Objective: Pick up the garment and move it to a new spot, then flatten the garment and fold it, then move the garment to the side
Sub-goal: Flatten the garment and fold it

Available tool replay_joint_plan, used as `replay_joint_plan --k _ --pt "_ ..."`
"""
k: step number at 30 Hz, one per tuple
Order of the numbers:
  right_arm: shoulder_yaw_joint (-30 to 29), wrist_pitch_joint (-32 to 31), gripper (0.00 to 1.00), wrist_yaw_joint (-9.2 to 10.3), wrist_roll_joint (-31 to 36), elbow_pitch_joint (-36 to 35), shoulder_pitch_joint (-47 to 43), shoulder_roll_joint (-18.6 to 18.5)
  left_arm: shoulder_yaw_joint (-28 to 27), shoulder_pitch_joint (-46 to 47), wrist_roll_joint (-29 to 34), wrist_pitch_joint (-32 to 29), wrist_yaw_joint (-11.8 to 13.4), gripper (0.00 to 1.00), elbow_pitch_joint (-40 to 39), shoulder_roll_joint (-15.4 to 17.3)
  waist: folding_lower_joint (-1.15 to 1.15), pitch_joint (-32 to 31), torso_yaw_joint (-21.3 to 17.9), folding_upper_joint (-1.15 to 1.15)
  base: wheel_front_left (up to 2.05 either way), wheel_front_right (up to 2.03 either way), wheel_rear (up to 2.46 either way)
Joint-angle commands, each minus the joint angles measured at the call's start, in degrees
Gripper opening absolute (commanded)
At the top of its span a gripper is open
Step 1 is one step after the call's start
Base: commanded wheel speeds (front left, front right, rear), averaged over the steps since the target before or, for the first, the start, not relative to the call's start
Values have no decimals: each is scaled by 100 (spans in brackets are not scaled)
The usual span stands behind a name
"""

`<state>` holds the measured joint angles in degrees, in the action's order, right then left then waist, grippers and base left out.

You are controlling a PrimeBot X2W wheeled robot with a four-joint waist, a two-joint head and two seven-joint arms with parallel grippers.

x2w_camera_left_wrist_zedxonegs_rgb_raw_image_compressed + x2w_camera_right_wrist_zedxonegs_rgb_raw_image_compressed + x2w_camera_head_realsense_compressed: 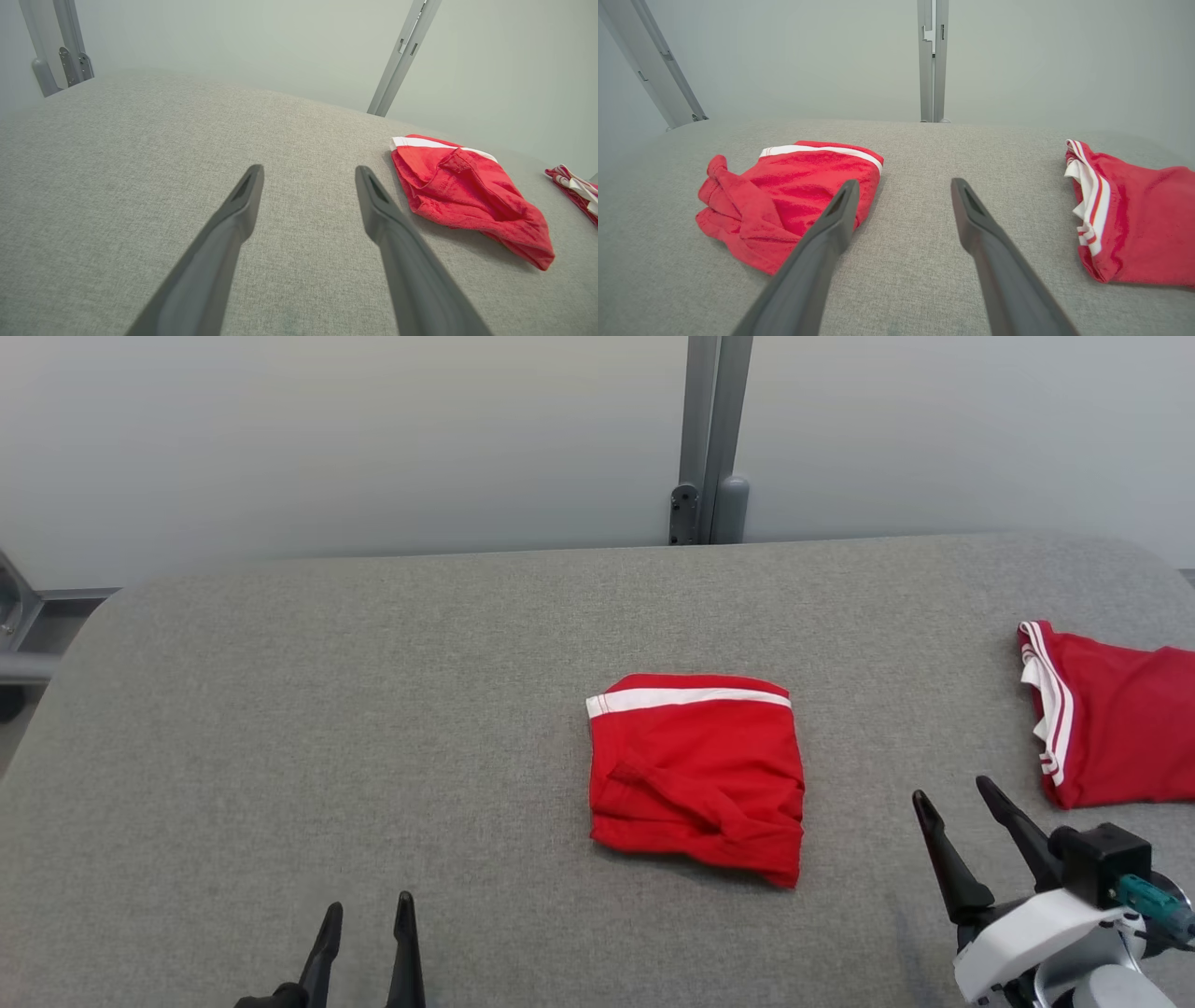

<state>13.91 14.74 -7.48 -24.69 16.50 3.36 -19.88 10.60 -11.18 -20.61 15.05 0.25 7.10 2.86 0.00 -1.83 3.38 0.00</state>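
A red garment (695,777) with a white band along its far edge lies folded into a rough square near the middle of the grey table (373,737). It shows at the right in the left wrist view (467,196) and at the left in the right wrist view (784,196). My right gripper (954,793) is open, to the right of the garment and apart from it, with nothing between its fingers (903,186). At the lower left, well clear of the garment, my left gripper (369,905) stands open and empty above the cloth surface (308,170).
A second red garment (1111,719) with white stripes lies at the table's right edge, just beyond my right gripper. A grey metal post (709,439) stands behind the table's far edge against a pale wall. Bare table stretches to the left.
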Motion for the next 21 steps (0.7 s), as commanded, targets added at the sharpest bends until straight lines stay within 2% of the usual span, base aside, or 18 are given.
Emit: replay_joint_plan --k 1,6,10,12,13,14,15,16,21 --pt "-230 42 100 -1 245 -78 -179 99 -77 -77 34 14 -19 100 -40 9 0 -16 -64 0 0 0 0" --pt "-879 45 100 -1 770 -415 -536 601 -225 -124 149 14 -76 100 -11 8 0 -11 -159 0 0 0 0" --pt "-1062 47 100 -1 972 -540 -614 805 -219 -72 141 14 -107 100 6 8 0 -3 -134 0 0 0 0" --pt "-1130 47 89 -1 971 -550 -568 869 -204 -31 123 14 -110 100 5 8 0 10 -105 0 0 0 0" --pt "-1141 47 78 -1 981 -586 -504 883 -196 -17 110 14 -111 100 3 8 0 18 -94 0 0 0 0" --pt "-1145 48 58 -1 959 -600 -444 903 -191 -16 101 14 -114 100 1 8 0 28 -82 0 0 0 0" --pt "-1112 48 18 -1 938 -600 -389 902 -191 -23 97 14 -114 100 1 8 0 43 -70 0 0 0 0" --pt "-1047 48 0 -1 908 -625 -304 881 -196 -24 95 14 -112 100 1 8 0 70 -57 0 0 0 0" --pt "-529 44 0 -1 774 -444 372 736 -160 123 134 14 -137 100 -32 8 0 321 52 0 0 0 0"
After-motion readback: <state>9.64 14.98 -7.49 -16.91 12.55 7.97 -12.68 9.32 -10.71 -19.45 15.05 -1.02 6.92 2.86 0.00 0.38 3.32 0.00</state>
